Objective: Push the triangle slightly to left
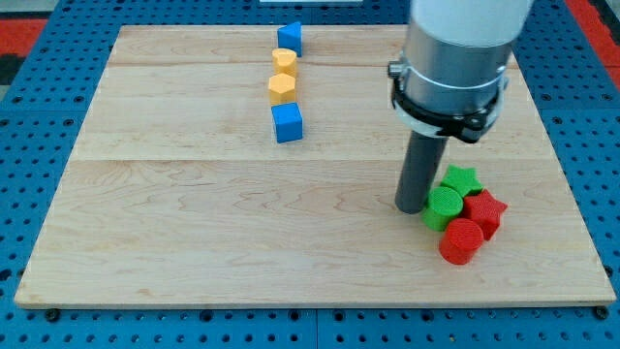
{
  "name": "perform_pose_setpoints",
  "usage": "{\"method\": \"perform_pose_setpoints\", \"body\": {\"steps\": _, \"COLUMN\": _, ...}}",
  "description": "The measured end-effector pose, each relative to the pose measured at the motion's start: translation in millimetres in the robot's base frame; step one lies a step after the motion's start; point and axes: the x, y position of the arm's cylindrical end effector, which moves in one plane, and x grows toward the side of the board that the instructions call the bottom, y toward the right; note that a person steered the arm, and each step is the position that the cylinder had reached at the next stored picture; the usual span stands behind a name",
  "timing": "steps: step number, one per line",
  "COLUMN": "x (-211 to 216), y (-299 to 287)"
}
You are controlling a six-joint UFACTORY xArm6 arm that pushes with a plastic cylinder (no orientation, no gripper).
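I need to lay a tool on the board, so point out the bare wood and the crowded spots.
Free: the wood left of the blue-yellow column (blue cube, yellow block), the bottom left, and the strip between that column and my tip. Crowded: bottom right, where my tip touches the green cylinder among the green star, red star and red cylinder.

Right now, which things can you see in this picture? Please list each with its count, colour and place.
blue blocks: 2, blue, ends of the column at the view's top, upper, lower cube
yellow blocks: 2, yellow-orange, between the blue ones
green star: 1, green, right cluster
green cylinder: 1, green, right cluster
red star: 1, red, right cluster
red cylinder: 1, red, right cluster
board: 1, light wood
my tip: 1, dark, left of the green cylinder
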Motion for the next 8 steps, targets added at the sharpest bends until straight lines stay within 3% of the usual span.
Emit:
{"method": "perform_pose_setpoints", "body": {"steps": 2, "x": 2, "y": -117}}
{"method": "perform_pose_setpoints", "body": {"steps": 3, "x": -21, "y": -168}}
{"method": "perform_pose_setpoints", "body": {"steps": 5, "x": -122, "y": -225}}
{"method": "perform_pose_setpoints", "body": {"steps": 8, "x": -303, "y": -240}}
